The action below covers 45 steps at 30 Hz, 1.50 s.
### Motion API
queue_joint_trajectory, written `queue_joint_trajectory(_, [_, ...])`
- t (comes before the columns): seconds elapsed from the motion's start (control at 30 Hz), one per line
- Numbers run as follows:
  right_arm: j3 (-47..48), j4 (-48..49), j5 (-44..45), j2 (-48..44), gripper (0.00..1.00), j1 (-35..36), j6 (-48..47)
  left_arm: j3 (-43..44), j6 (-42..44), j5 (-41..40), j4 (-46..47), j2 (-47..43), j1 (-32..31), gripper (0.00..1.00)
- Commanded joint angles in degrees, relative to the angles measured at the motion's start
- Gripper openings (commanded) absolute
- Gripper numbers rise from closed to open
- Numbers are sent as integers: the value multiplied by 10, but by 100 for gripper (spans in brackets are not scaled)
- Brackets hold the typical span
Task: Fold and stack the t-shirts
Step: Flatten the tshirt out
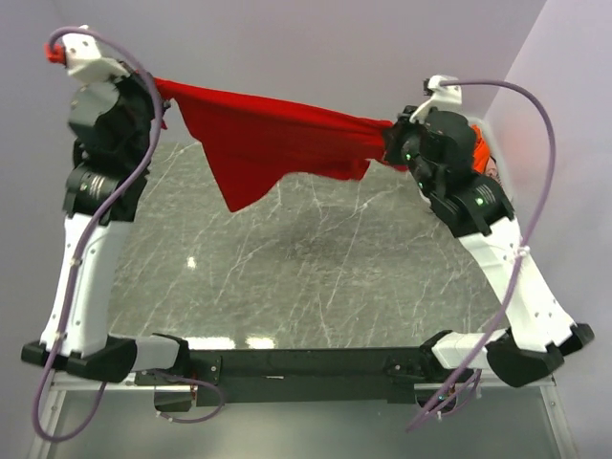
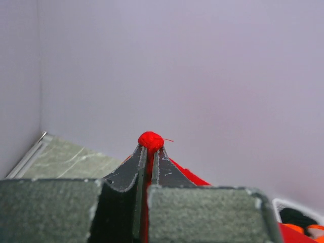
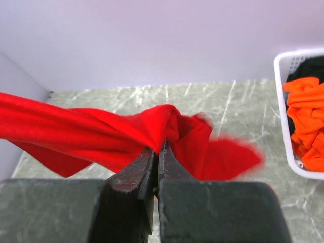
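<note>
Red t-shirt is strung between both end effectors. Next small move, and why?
Probably lower both arms together, keeping the span taut, to lay it flat. The red t-shirt is pinched in the shut left end effector and right end effector, hanging above the table, bunched at the right grip.

Close view from the left arm's wrist, looking out along its two dark fingers (image 2: pixel 126 172). The fingers are pressed tight together, and a small bunched knob of red cloth (image 2: pixel 151 141) pokes out from between their tips, with a loose thread trailing to the right. More of the red cloth runs down and to the right behind the right finger. Grey blocks fill the near foreground. To the left lies a grey marbled tabletop (image 2: pixel 66 159) with a metal strip along its left edge. A plain pale lilac wall (image 2: pixel 202 71) fills the background. At the bottom right corner, a white basket rim (image 2: pixel 283 204) holds dark cloth (image 2: pixel 296 217) and orange cloth (image 2: pixel 313 228).
</note>
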Motion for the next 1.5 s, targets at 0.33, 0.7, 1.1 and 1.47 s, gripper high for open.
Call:
queue_joint_trajectory(0.33, [-152,-82,-261,-85,0,-6,15,-54,71,-50,12,-157,8,1])
queue_joint_trajectory(0.7, [19,-205,-124,-103,0,-7,-5,-101,-63,171,-59,-141,8,1])
queue_joint_trajectory(1.1, [116,-80,-187,168,3,-6,-31,-441,-205,211,-55,-165,36,1])
queue_joint_trajectory(1.47, [137,-33,-166,297,63,-7,2,-523,-228,285,79,29,200,47])
